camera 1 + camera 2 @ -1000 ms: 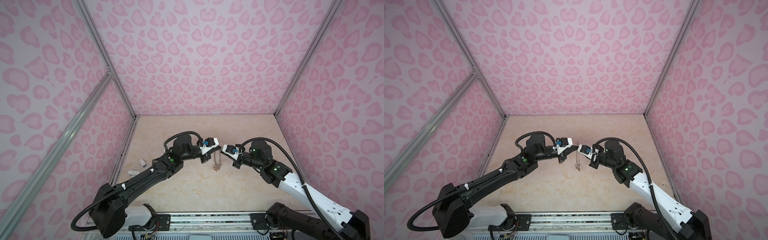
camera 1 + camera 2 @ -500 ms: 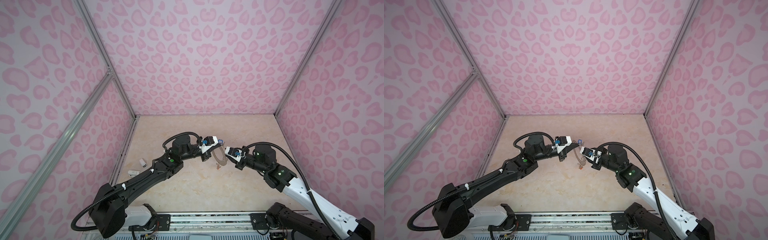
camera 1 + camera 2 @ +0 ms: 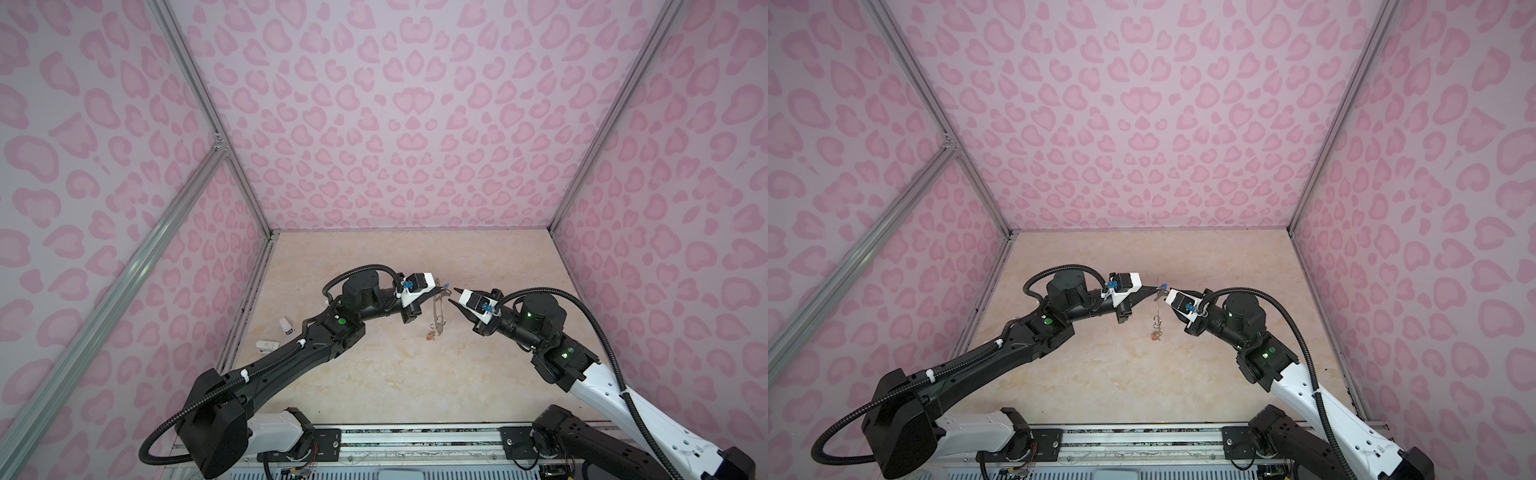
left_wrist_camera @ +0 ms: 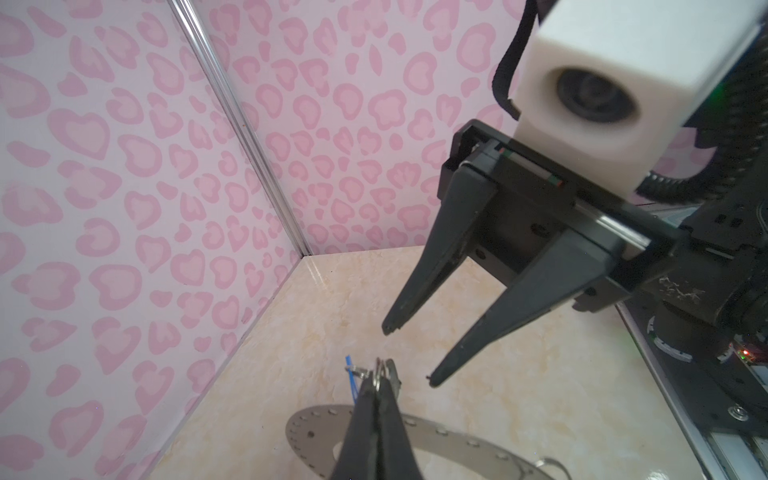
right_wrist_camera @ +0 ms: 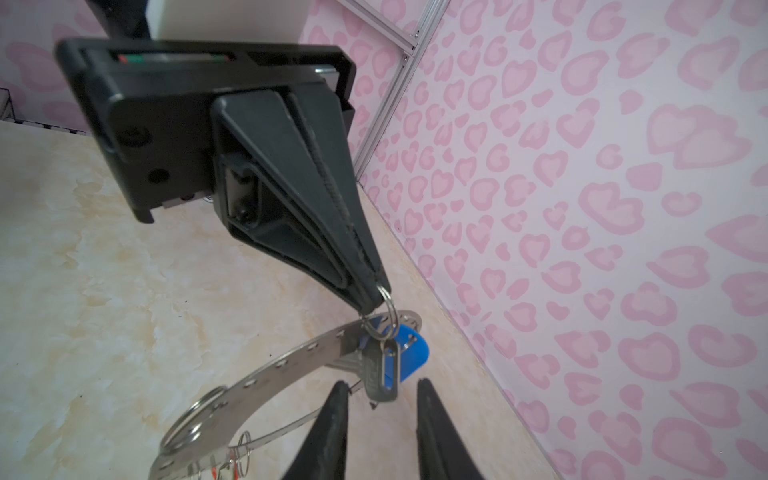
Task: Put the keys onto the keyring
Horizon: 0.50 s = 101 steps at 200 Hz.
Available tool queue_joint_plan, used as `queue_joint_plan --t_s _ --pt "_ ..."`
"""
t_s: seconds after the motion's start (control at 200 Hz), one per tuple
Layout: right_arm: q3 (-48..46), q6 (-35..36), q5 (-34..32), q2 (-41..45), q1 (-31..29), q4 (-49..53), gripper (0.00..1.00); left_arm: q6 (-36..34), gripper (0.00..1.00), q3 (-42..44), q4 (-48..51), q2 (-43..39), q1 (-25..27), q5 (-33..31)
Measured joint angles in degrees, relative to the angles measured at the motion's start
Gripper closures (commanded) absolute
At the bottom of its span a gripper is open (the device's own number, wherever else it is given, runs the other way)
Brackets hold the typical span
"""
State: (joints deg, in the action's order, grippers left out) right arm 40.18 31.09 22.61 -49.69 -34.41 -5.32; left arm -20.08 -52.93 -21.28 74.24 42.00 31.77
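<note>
In both top views the left gripper [image 3: 444,293] is closed on the small split ring [image 3: 441,292] of the blue-tag keys [image 3: 446,286], well above the table [image 3: 374,374]. The keyring [image 3: 435,313] hangs from there, seen as a narrow upright loop in the top left view and as a thin vertical line in the top right view. At its lower end hang the orange-red-tag keys [image 3: 430,338]. The right gripper [image 3: 452,294] faces the left one, just beside the top of the keyring [image 3: 1158,307]. Its 2 fingers are apart and hold nothing.

In the left wrist view the 2 fingers of the left gripper [image 4: 378,384] are pressed together, and the split ring [image 4: 380,371] sticks out at their tips. Below them the keyring [image 4: 316,428] shows its flat face with small holes. The right gripper [image 4: 410,354] stands open opposite, empty.

In the right wrist view the split ring [image 5: 388,313] sits at the top rim of the keyring [image 5: 286,363]. I cannot tell whether it goes through a hole. 1 silver key [image 5: 379,374] and the blue tag [image 5: 411,353] hang from it, just in front of the gap between the right fingertips [image 5: 338,399]. Some red parts [image 5: 214,471] show at the lower end, too blurred to tell more.
</note>
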Motion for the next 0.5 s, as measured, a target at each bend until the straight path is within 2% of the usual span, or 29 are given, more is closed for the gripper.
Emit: queue_joint_plan --t_s 0.27,0.505 --pt "1.3 1.0 0.4 -1.6 0.6 -0.1 0.58 -1.1 0.97 0.5 0.6 -1.7 0.0 3.0" --pt "1.8 -1.7 7.6 -1.8 4.5 0.9 0.61 -3.5 0.97 0.5 3.5 -2.7 -0.1 5.8"
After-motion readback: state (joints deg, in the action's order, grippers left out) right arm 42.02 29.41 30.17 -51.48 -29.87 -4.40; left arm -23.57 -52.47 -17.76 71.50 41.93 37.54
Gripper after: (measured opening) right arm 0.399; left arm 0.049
